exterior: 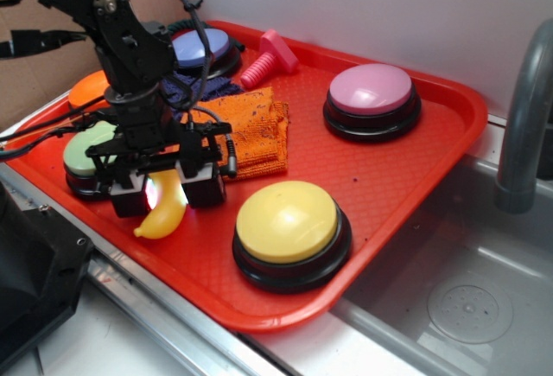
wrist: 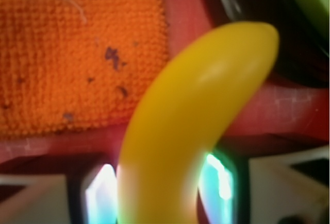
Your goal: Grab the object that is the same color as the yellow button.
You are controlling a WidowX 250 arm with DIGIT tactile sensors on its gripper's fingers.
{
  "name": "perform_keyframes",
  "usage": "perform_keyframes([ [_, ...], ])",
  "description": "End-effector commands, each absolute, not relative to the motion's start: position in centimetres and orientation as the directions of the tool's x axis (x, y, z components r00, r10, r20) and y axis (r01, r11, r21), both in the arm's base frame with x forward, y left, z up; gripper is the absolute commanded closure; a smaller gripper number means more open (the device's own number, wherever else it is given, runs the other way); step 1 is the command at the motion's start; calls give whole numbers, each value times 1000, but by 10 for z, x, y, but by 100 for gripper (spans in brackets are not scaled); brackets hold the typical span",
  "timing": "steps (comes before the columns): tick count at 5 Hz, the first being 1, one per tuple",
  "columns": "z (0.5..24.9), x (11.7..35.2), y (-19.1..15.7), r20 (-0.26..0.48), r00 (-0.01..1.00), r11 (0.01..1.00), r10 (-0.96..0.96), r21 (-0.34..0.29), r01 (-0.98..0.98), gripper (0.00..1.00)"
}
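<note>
**Banana between the fingers, lift to come**

The toy banana point(exterior: 164, 212) sits at the tray's near-left part, roughly 9 o'clock from the yellow button point(exterior: 288, 220) and apart from it. Its upper end is tucked between the gripper's fingers point(exterior: 204, 184); its pointed tip sticks out below them toward 7 o'clock. In the wrist view the banana point(wrist: 191, 121) fills the gap between the two lit pads, which appear pressed to its sides, so the gripper point(exterior: 168, 193) looks closed on it. Whether the tip rests on the tray point(exterior: 389, 177) or is just clear, I cannot tell.

I judge the grasp step made or being made. The next move calls for a straight rise, holding pressure firm, since the glossy curved body could slip or pivot.

Room is tight at the sides: the green button point(exterior: 86, 153) lies just at 9 o'clock of the gripper, the orange cloth point(exterior: 259, 130) at 1 o'clock. The tray's near rim runs close at 6 o'clock. Overhead is open.
</note>
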State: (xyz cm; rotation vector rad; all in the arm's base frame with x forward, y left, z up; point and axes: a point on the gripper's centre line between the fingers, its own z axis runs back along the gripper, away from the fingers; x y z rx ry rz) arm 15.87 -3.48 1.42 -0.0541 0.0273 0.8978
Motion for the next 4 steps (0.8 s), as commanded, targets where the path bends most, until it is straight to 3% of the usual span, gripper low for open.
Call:
perform_keyframes([
  [1, 59, 178, -21, 75, 718, 720, 692, 0, -694, 100],
  [2, 93, 189, -6, 81, 801, 801, 594, 40, -598, 100],
  [4, 160, 201, 16, 170, 899, 901, 404, 94, -423, 100],
])
